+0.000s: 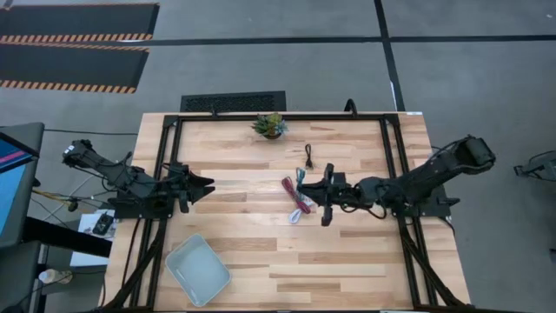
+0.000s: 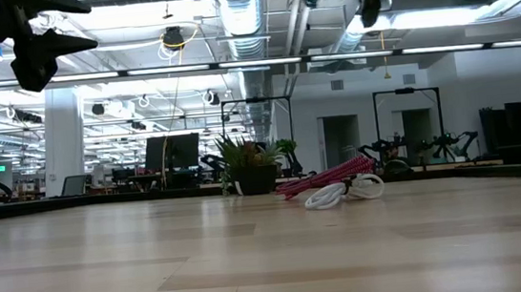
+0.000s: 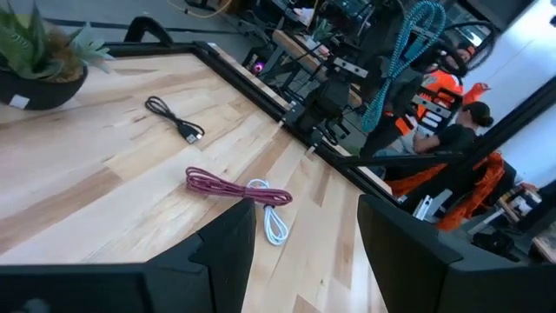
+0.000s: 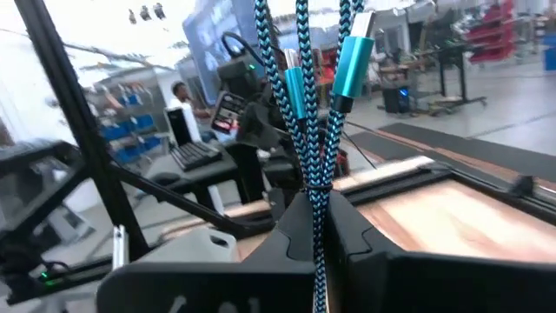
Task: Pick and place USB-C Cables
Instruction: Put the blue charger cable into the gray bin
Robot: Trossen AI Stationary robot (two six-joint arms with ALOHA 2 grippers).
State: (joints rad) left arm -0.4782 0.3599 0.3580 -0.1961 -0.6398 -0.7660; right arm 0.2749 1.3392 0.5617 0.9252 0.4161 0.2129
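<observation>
My right gripper [image 1: 311, 187] hovers over the middle of the table, shut on the teal braided USB-C cable [image 4: 304, 113], whose two teal plugs [image 4: 352, 61] stick out past the fingers. On the wood below lie the dark red cable [image 1: 294, 196] and the white-pink cable [image 1: 301, 214], touching each other. The black cable [image 1: 308, 156] lies alone farther back. My left gripper [image 1: 208, 185] waits open above the table's left part, nothing between its fingers [image 3: 234, 252]. My right gripper pinches several bunched strands of the teal cable [image 4: 314, 196] between its two fingers. The fingers come in roughly level from the table's right side. The cable is lifted clear of the table, its loops [image 3: 408, 48] and plugs standing free beyond the fingers.
A small potted plant [image 1: 270, 124] stands at the table's far edge. A pale blue tray [image 1: 197, 268] sits near the front left corner. A black frame [image 1: 391, 165] runs around the tabletop. People and workstations show in the room beyond.
</observation>
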